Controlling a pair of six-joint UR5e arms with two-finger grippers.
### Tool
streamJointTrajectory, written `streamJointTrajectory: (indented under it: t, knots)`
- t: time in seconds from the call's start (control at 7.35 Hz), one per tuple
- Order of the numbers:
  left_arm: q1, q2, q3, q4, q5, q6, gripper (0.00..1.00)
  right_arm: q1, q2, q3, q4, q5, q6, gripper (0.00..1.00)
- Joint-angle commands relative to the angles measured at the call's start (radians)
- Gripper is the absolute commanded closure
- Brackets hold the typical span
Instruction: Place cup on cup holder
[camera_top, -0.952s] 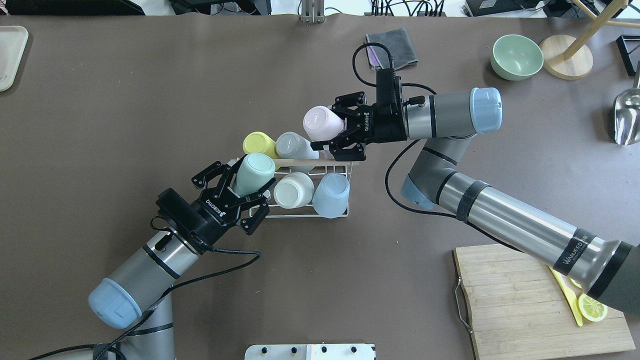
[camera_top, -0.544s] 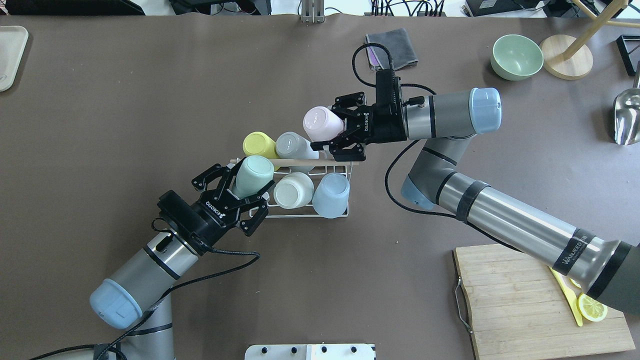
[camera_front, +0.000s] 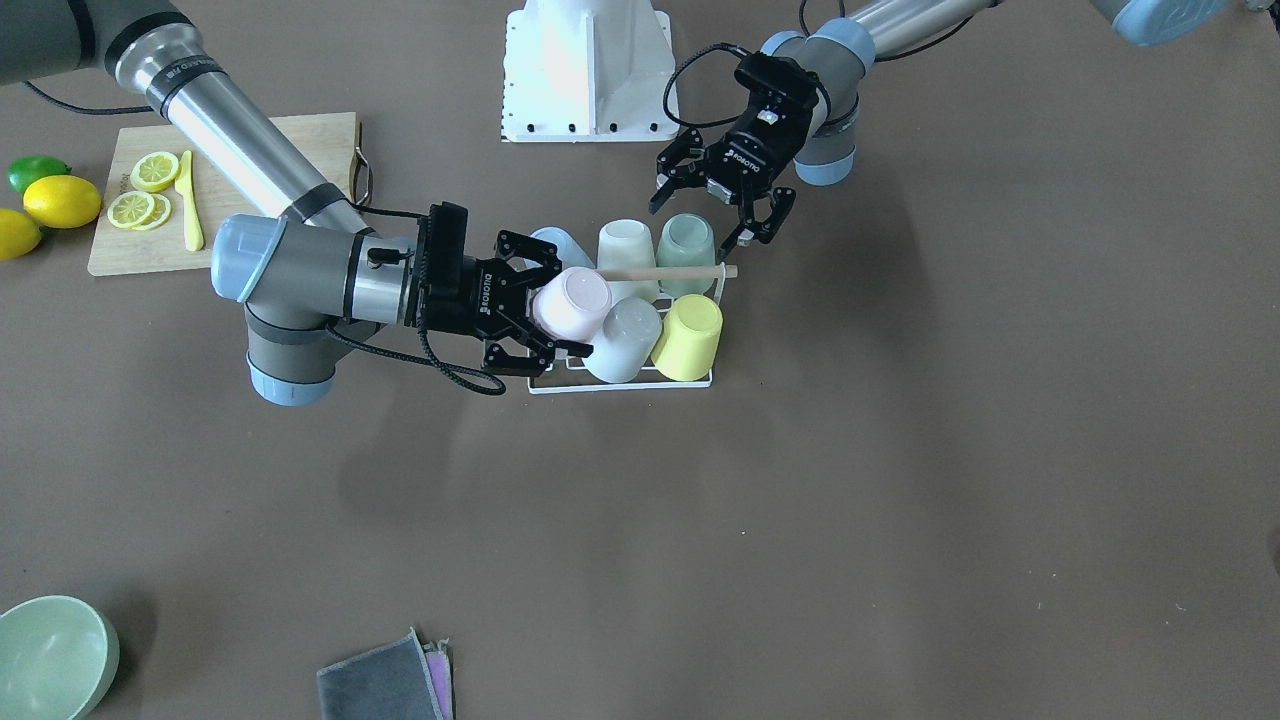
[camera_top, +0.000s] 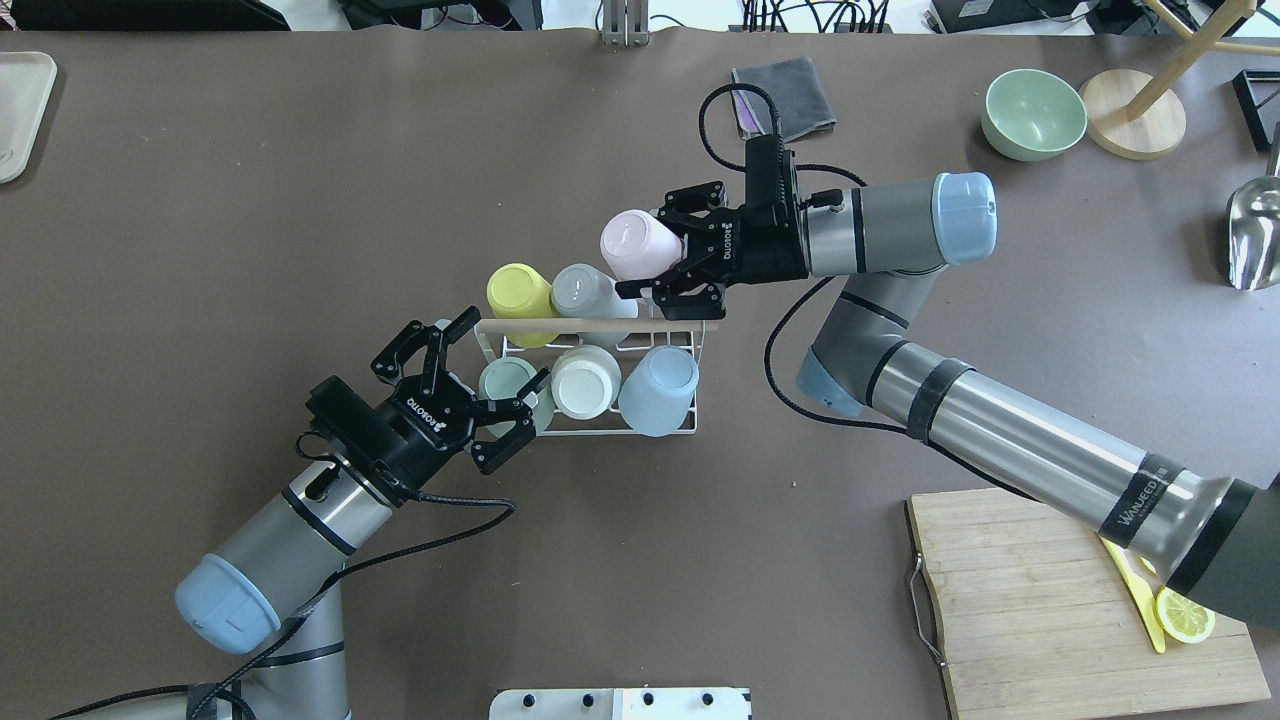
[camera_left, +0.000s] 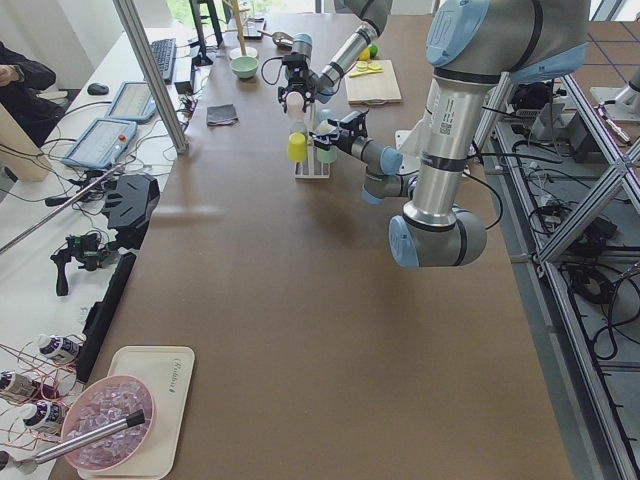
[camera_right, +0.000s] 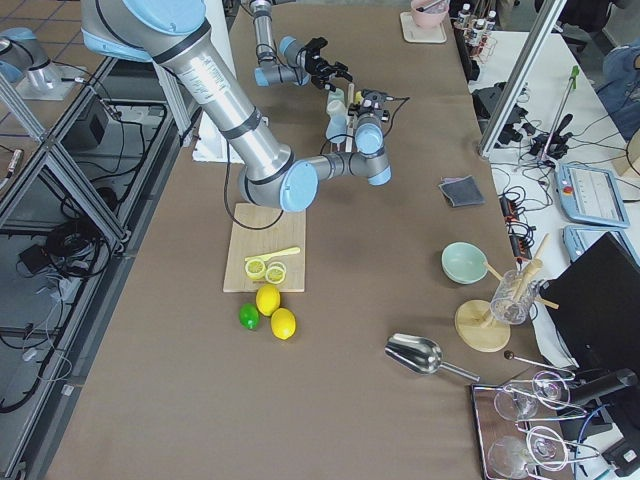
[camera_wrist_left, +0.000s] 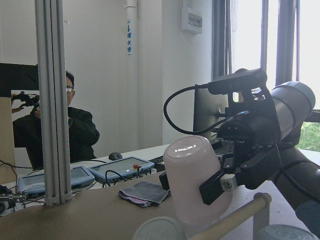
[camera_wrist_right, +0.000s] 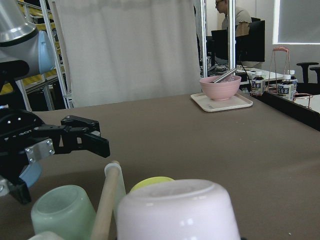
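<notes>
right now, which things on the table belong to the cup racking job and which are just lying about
Job: pink cup in the right pincer; cup holder; mint cup on it; open left pincer.

Lying about: green bowl, grey cloth, cutting board, lemon slice, metal scoop.

Bright even light, soft shadows, window glare, sharp focus
</notes>
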Motion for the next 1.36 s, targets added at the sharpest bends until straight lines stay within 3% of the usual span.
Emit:
streamJointTrajectory:
  t: [0.0,0.54,0.68,0.95,1.09,1.22]
  knots:
    - [-0.025,-0.002,-0.033,0.000,-0.001,0.000,0.02,0.002,-0.002,-0.002,0.000,0.001,0.000,0.00]
    - [-0.074,0.007,-0.123,0.001,-0.010,0.034,0.02,0.002,0.001,-0.005,0.002,-0.001,-0.002,0.00]
    - [-0.095,0.009,-0.142,0.056,-0.035,0.034,0.02,0.005,-0.001,-0.005,0.000,0.001,-0.003,0.00]
    - [-0.260,0.042,-0.281,0.478,-0.207,0.020,0.02,0.041,-0.009,-0.004,-0.015,0.004,0.003,0.00]
    - [-0.381,0.036,-0.279,0.598,-0.325,0.018,0.02,0.064,-0.010,0.012,-0.100,0.018,0.003,0.00]
    - [-0.428,0.035,-0.274,0.628,-0.383,0.020,0.02,0.084,-0.009,0.028,-0.206,0.062,0.000,0.00]
